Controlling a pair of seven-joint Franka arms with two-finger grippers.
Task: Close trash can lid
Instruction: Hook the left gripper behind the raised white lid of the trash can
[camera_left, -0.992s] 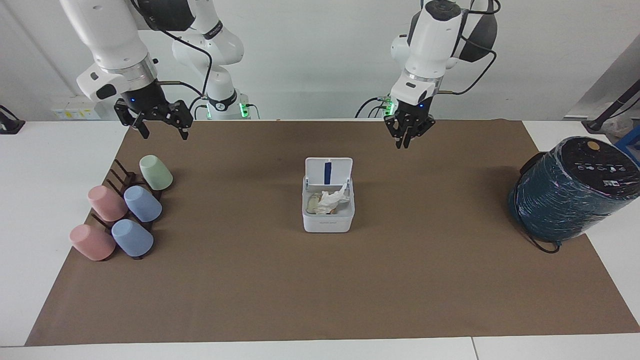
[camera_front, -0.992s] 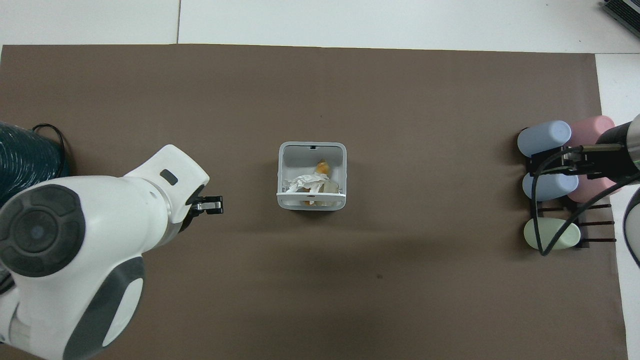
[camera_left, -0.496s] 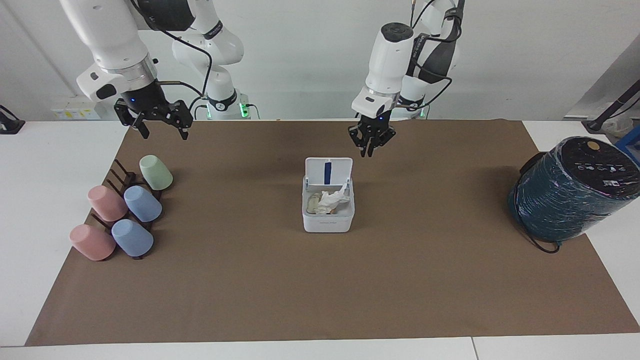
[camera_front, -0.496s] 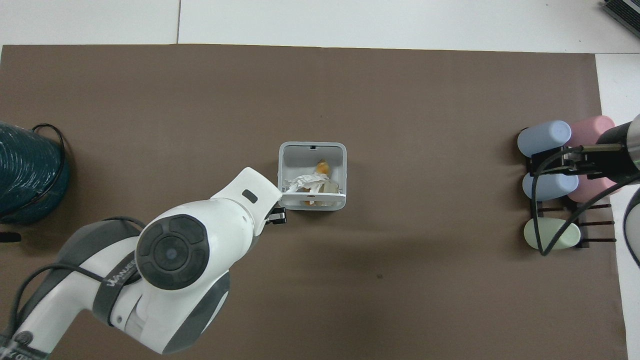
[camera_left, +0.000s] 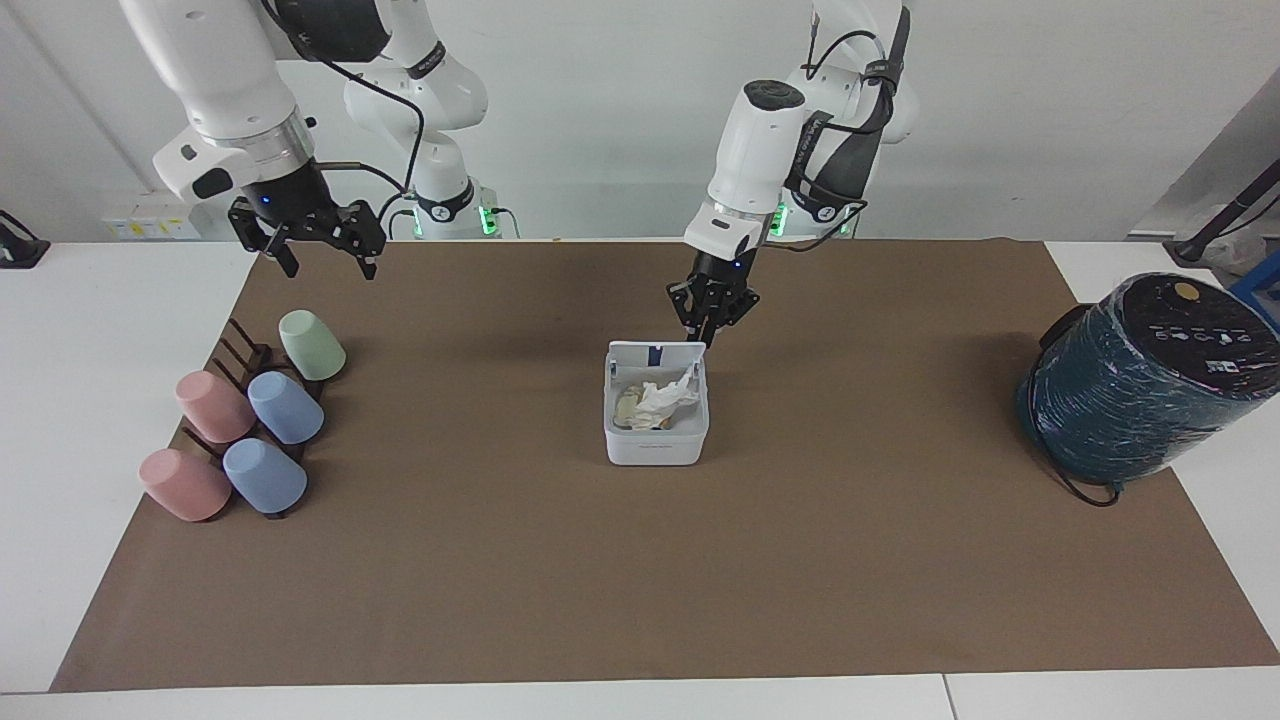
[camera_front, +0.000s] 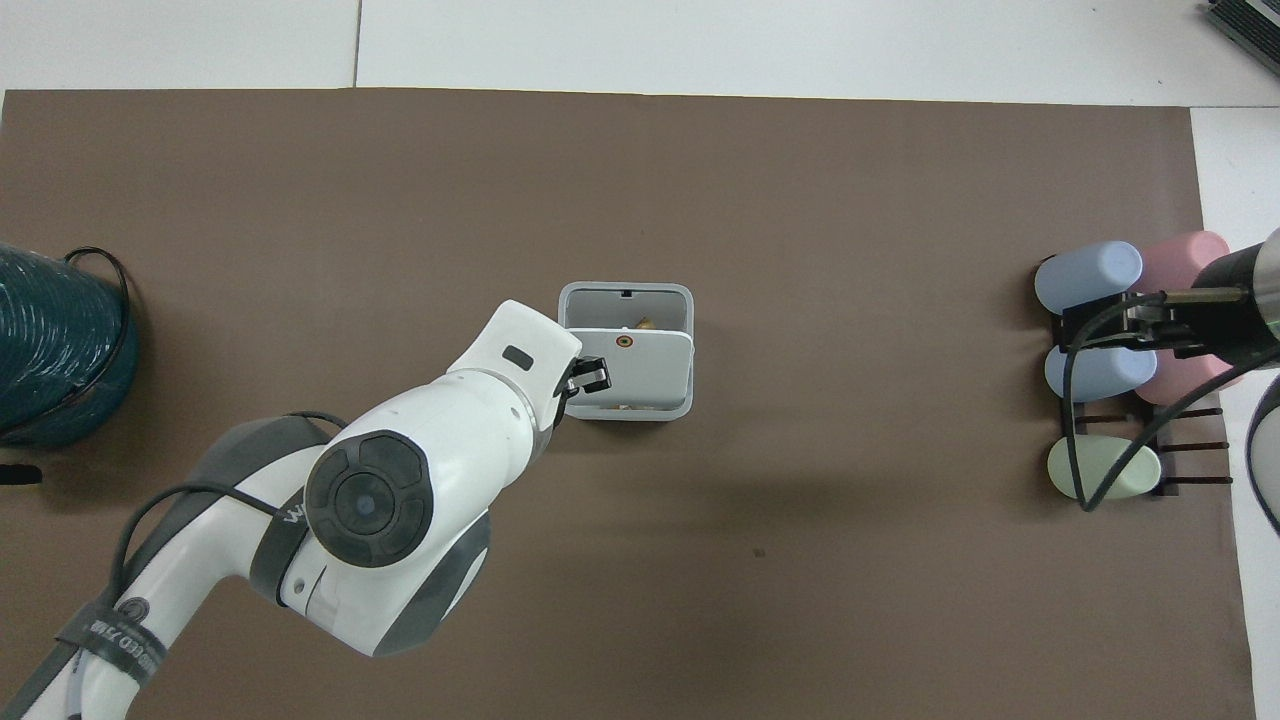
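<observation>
Since a second ago I am bringing my left gripper (camera_left: 709, 335) in from the left arm's end of the mat to the trash can (camera_left: 656, 432), and the lid (camera_front: 638, 366), which was standing nearly upright, is now tipping forward over the opening, its orange dot showing from above. My left fingertips are slightly apart, holding nothing, and are touching the raised edge of the lid at the corner toward the left arm's end. My left arm is reaching down from its base, forearm slanting, wrist pointing steeply down. The trash can is sitting at the middle of the brown mat (camera_left: 860, 560), crumpled paper (camera_left: 662, 398) inside. My right gripper (camera_left: 322, 255) is waiting, fingers apart, above the cups (camera_left: 285, 405)
</observation>
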